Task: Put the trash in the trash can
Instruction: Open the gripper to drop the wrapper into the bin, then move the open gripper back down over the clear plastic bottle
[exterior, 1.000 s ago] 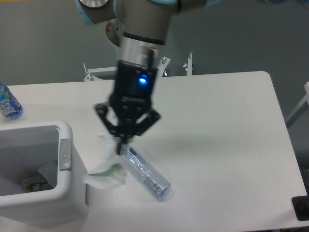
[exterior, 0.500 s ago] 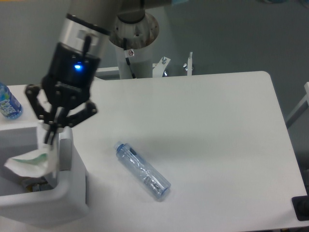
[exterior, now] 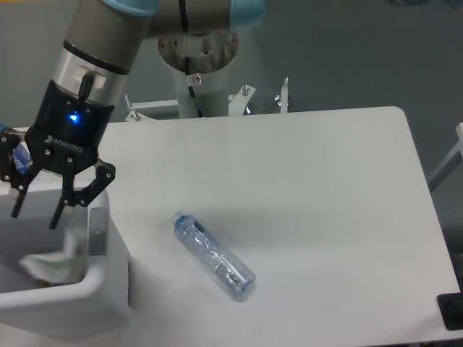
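Jaws standing wide, gripper hovering over trash can at bench's front-left corner. White bench, grey wall. Water bottle lying near front edge, cap pointing back-left; wrapper dropping into can.

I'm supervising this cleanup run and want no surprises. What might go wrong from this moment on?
The wrapper looks released but is still falling into the bin, so it may not settle fully. The open claw hangs low over the bin, and a sideways move might clip the rim. The clear bottle lies on its side on the table; being round, it may roll when gripped.
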